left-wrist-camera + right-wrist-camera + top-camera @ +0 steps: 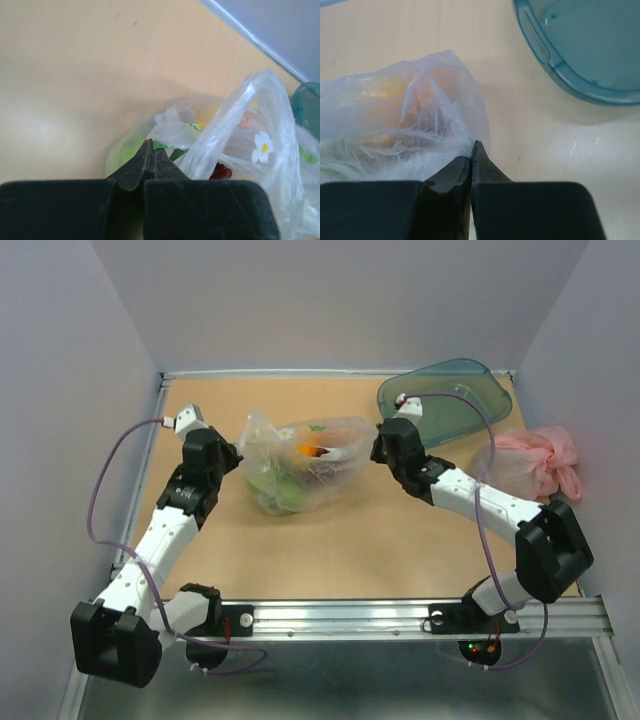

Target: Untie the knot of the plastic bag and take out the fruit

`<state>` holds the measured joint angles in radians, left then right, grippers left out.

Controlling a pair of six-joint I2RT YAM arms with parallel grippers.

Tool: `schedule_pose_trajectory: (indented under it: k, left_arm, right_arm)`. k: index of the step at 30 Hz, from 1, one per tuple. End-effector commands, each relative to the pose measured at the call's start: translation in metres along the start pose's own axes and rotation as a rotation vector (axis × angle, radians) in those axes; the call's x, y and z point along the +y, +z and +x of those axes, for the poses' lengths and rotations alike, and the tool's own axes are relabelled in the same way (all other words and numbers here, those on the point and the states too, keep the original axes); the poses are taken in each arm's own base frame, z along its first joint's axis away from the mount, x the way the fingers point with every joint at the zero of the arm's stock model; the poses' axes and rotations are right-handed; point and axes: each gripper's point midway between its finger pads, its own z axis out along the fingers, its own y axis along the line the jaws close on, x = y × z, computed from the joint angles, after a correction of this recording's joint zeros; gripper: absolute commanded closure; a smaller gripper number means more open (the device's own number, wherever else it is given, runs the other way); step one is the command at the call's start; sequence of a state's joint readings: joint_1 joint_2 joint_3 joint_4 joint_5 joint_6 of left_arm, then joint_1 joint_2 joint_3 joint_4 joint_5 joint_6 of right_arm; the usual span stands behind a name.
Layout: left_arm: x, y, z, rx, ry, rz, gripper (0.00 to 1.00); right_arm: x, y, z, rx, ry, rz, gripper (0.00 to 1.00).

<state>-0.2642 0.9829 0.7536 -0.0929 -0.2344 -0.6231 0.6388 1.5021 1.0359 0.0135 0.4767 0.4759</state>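
Tan table (400,540) | left fingers (135,170) closed, pinching plastic bag (240,120) | right fingers (452,175) closed on it

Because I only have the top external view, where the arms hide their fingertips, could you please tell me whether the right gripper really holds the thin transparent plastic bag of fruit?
Observer: Yes; in the right wrist view the right gripper is shut on the edge of the thin, crinkly transparent plastic bag, whose wrinkles run to its tips.
Operator: Thank you. And the other side?
Observer: The left gripper is shut too, a fold of the bag's film caught at its tips.
Operator: Is the bag clear of whatever sits behind my right arm?
Observer: Yes; bare tan table shows between it and the translucent teal plastic tray.
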Motion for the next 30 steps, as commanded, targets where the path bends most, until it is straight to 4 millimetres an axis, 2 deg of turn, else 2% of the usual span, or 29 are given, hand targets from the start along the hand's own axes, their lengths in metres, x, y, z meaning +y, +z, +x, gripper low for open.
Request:
schedule_pose_trajectory:
  k: [1, 2, 3, 4, 5, 6, 7, 8, 9, 12, 13, 14, 15, 16, 17, 18, 19, 20, 21, 22, 23, 24, 25, 28, 30]
  left_arm:
    - [-0.027, 0.009, -0.085, -0.173, 0.079, 0.025, 1.0]
    - [-0.03, 0.011, -0.098, -0.198, 0.101, 0.023, 1.0]
    - [-0.038, 0.015, -0.114, -0.226, 0.107, 0.027, 1.0]
    - [-0.041, 0.017, -0.121, -0.236, 0.115, 0.027, 1.0]
    - [-0.048, 0.019, -0.131, -0.263, 0.122, 0.043, 1.0]
    - [-0.058, 0.02, -0.139, -0.282, 0.129, 0.082, 1.0]
    - [-0.07, 0.023, -0.14, -0.275, 0.143, 0.131, 1.0]
    - [-0.073, 0.024, -0.143, -0.29, 0.141, 0.14, 1.0]
    - [-0.083, 0.026, -0.139, -0.286, 0.145, 0.203, 1.0]
    - [-0.09, 0.032, -0.118, -0.227, 0.152, 0.274, 1.0]
    - [-0.083, 0.035, -0.106, -0.196, 0.156, 0.269, 0.99]
    - [-0.08, 0.034, -0.098, -0.177, 0.16, 0.268, 0.95]
    - [-0.066, 0.036, -0.082, -0.141, 0.143, 0.235, 0.87]
    - [-0.065, 0.024, -0.085, -0.16, 0.13, 0.239, 0.81]
    - [-0.061, 0.018, -0.084, -0.165, 0.124, 0.233, 0.71]
    - [-0.055, 0.003, -0.085, -0.182, 0.11, 0.225, 0.44]
    - [-0.053, -0.005, -0.086, -0.19, 0.104, 0.225, 0.36]
    - [-0.051, -0.014, -0.089, -0.201, 0.1, 0.222, 0.29]
    - [-0.046, -0.021, -0.084, -0.182, 0.099, 0.204, 0.22]
    - [-0.049, -0.037, -0.093, -0.214, 0.09, 0.224, 0.2]
    - [-0.045, -0.042, -0.09, -0.196, 0.094, 0.207, 0.17]
    - [-0.041, -0.048, -0.09, -0.194, 0.092, 0.19, 0.14]
    - [-0.039, -0.057, -0.085, -0.171, 0.093, 0.182, 0.13]
    - [-0.037, -0.071, -0.073, -0.136, 0.078, 0.192, 0.11]
    - [-0.042, -0.077, -0.059, -0.102, 0.054, 0.221, 0.05]
  right_arm:
    - [-0.015, -0.009, 0.001, -0.048, 0.158, 0.007, 0.99]
    - [-0.022, -0.012, 0.011, -0.034, 0.163, 0.015, 0.99]
    - [-0.021, -0.017, 0.009, -0.046, 0.185, -0.002, 0.99]
    - [-0.021, -0.017, 0.016, -0.032, 0.191, -0.011, 0.99]
    - [-0.017, -0.022, 0.013, -0.037, 0.21, -0.042, 0.99]
    - [-0.015, -0.025, 0.024, -0.005, 0.209, -0.076, 0.99]
    - [-0.003, -0.031, 0.024, 0.007, 0.207, -0.152, 0.99]
    - [-0.003, -0.031, 0.023, -0.005, 0.188, -0.159, 0.99]
    - [0.007, -0.035, 0.026, 0.021, 0.167, -0.224, 0.99]
    - [0.025, -0.045, 0.033, 0.061, 0.097, -0.336, 0.98]
    - [0.031, -0.049, 0.035, 0.068, 0.052, -0.371, 0.91]
    - [0.036, -0.052, 0.037, 0.076, 0.028, -0.4, 0.85]
    - [0.044, -0.059, 0.038, 0.093, 0.002, -0.45, 0.61]
    - [0.049, -0.063, 0.038, 0.099, -0.061, -0.48, 0.48]
    - [0.053, -0.066, 0.036, 0.104, -0.096, -0.496, 0.4]
    - [0.049, -0.068, 0.044, 0.146, -0.141, -0.478, 0.31]
    - [0.051, -0.07, 0.043, 0.143, -0.206, -0.481, 0.29]
    - [0.056, -0.073, 0.026, 0.111, -0.228, -0.479, 0.27]
    - [0.055, -0.075, 0.023, 0.113, -0.256, -0.47, 0.24]
    - [0.054, -0.078, 0.018, 0.11, -0.292, -0.465, 0.22]
    - [0.055, -0.081, 0.01, 0.095, -0.302, -0.464, 0.21]
    - [0.062, -0.085, -0.006, 0.063, -0.308, -0.476, 0.17]
    - [0.063, -0.088, -0.011, 0.057, -0.328, -0.479, 0.1]
    - [0.079, -0.096, -0.033, 0.029, -0.355, -0.534, 0.0]
    - [0.089, -0.095, -0.042, 0.018, -0.411, -0.55, 0.0]
